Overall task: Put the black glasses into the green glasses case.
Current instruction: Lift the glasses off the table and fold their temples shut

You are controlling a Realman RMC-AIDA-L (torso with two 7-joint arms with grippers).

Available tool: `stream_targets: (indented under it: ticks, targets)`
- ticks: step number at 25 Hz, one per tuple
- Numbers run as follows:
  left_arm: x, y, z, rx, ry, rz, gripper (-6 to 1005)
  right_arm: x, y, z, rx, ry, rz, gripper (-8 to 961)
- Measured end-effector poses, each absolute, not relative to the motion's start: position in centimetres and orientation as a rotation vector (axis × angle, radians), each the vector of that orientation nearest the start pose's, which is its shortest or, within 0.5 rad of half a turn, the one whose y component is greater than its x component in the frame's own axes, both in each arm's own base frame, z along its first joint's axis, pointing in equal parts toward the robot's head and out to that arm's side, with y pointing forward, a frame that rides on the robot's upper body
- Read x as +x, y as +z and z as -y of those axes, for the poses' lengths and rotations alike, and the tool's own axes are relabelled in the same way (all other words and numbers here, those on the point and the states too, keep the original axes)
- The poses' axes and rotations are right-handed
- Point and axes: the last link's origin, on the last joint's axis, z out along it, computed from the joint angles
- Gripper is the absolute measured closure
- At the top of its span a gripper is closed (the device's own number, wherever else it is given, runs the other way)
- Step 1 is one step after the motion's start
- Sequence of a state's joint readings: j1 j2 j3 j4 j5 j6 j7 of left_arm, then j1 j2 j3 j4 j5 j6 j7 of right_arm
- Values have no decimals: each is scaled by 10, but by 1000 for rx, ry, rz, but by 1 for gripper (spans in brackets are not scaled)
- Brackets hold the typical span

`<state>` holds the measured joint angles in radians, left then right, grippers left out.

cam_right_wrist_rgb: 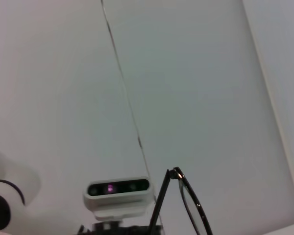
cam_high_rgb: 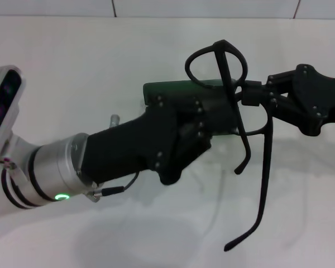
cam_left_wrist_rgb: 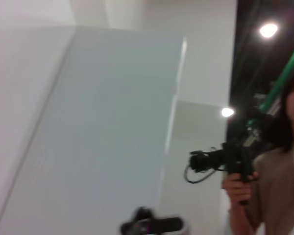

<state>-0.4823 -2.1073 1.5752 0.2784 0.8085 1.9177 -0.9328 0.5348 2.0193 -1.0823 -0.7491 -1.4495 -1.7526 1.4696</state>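
Head view: right gripper (cam_high_rgb: 255,94) pinches the black glasses (cam_high_rgb: 234,100) at the frame, above the green glasses case (cam_high_rgb: 178,89). Left gripper (cam_high_rgb: 184,139) clamps the glasses too. Temples dangle; they may snag the rim.

Right wrist view: glasses (cam_right_wrist_rgb: 188,205) tilted, slip possible.

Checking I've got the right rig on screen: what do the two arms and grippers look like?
Left arm: white and silver segments, black bands, a green ring light, a thin black cable. Both the left gripper and right gripper are matt black angular linkages with visible screws.
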Motion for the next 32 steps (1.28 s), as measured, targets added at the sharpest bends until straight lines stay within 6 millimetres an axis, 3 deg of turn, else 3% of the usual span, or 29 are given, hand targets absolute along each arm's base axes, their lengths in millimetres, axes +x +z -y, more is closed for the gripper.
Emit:
stream_targets:
  ticks: [11,32]
  targets:
    - [-182,-43,-249,-2578,-1825,257,958,168,14,-328,-2906,1234,-305,916]
    - [-189,-47,-262,-2505,-1744,377,959,158,9,-331,-2941,1241,-290,916]
